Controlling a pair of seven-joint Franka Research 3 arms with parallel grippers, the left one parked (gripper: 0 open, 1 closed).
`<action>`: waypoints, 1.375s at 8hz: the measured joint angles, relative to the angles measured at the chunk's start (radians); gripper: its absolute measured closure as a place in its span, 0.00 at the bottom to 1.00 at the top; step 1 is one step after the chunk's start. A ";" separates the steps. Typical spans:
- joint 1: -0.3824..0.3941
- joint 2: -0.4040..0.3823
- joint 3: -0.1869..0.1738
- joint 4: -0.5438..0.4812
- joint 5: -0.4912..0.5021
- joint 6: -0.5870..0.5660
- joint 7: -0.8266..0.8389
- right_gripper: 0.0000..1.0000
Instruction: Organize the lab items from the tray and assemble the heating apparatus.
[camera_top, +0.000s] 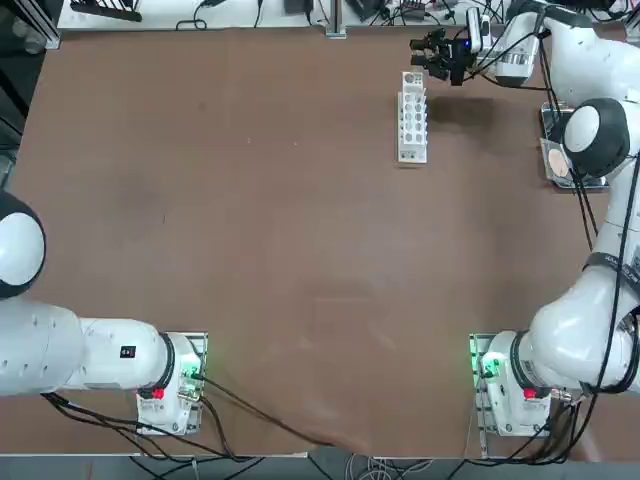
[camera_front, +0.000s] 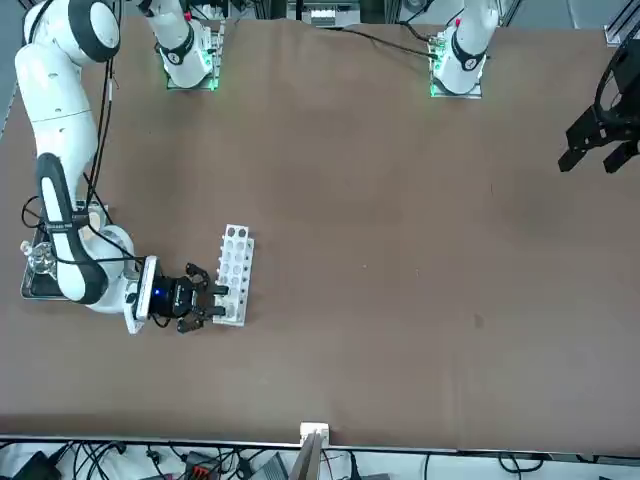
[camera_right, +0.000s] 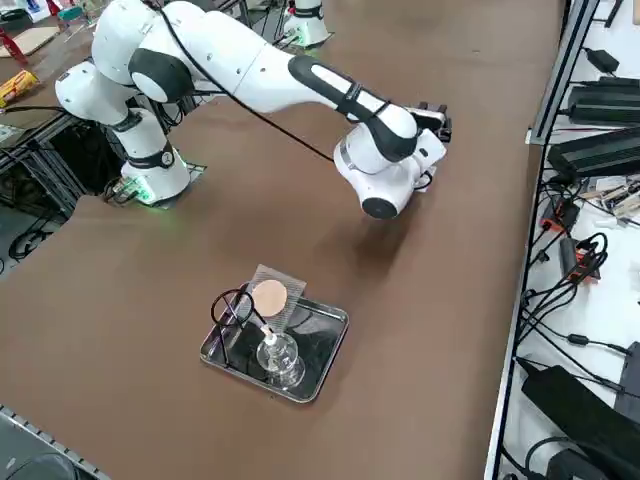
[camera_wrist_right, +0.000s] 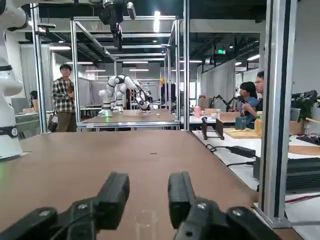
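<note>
The shiny metal tray (camera_right: 325, 350) sits at the far right of the table and holds the lab items: a clear glass burner (camera_right: 279, 358), a black wire ring stand (camera_right: 230, 308) and a grey mesh with a tan centre (camera_right: 270, 295) leaning over its rim. My right gripper (camera_top: 440, 55) hovers far from the tray, at the far end of the white holed rack (camera_top: 412, 115). In the wrist view the gripper (camera_wrist_right: 147, 192) is open. A small clear tube (camera_wrist_right: 146, 222) stands low between the fingers (camera_wrist_right: 114, 192), with a gap on each side.
The arm's elbow (camera_top: 598, 138) hangs over the tray (camera_top: 548, 120) in the top view and hides most of it. Cables and equipment line the far table edge. People and other robots are in the room beyond.
</note>
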 joint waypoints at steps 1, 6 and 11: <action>-0.005 0.000 0.000 0.003 0.000 0.000 0.013 0.23; -0.073 -0.136 0.004 0.070 -0.235 0.004 0.342 0.02; -0.236 -0.228 0.002 0.070 -0.533 -0.025 0.514 0.04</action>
